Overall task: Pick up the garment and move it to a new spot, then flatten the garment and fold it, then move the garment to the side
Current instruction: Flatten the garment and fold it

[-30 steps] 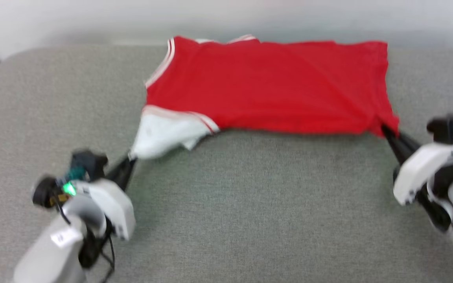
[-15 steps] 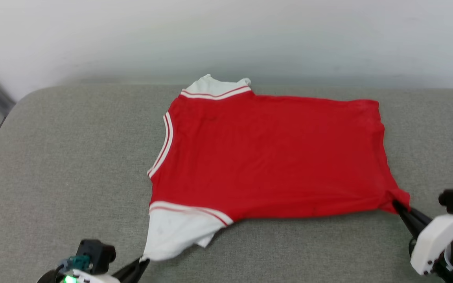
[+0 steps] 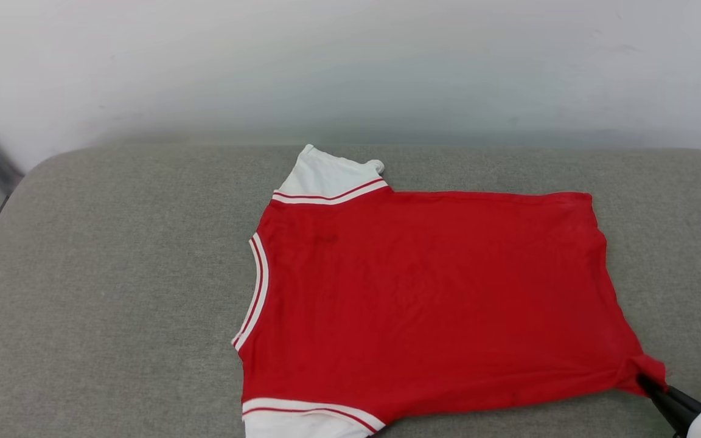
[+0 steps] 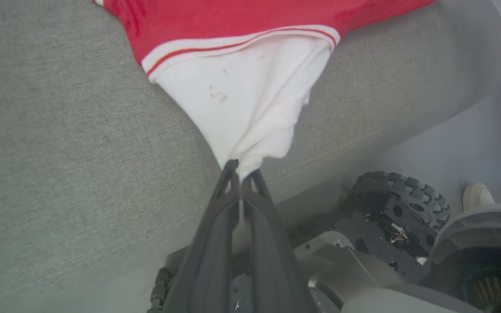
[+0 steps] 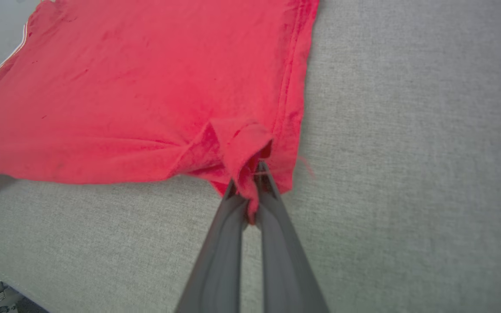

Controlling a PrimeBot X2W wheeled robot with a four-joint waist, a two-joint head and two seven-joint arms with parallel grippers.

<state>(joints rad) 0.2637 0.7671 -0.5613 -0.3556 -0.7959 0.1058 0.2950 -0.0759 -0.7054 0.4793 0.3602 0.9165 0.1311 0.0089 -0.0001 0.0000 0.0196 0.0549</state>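
Note:
The garment (image 3: pixel 435 298) lies spread on the grey cushion, plain red side up, its lettering hidden. One white sleeve (image 3: pixel 326 176) points to the far edge. The near white sleeve (image 4: pixel 242 100) is stretched toward me, and my left gripper (image 4: pixel 242 170) is shut on its tip at the cushion's front edge. My right gripper (image 5: pixel 250 184) is shut on the bunched red hem corner (image 5: pixel 242 139); in the head view it sits at the lower right (image 3: pixel 655 384), with the corner (image 3: pixel 648 368) pulled out to a point.
The grey cushioned surface (image 3: pixel 113 274) has bare room to the left and right of the shirt. A pale wall (image 3: pixel 350 61) rises behind it. Below the front edge, the left wrist view shows my wheeled base (image 4: pixel 389 217) and the floor.
The head camera has tilted up, so the shirt sits lower in the picture and my left gripper has left it. Both grippers still hold the sleeve and hem corner, and the fabric lies flatter.

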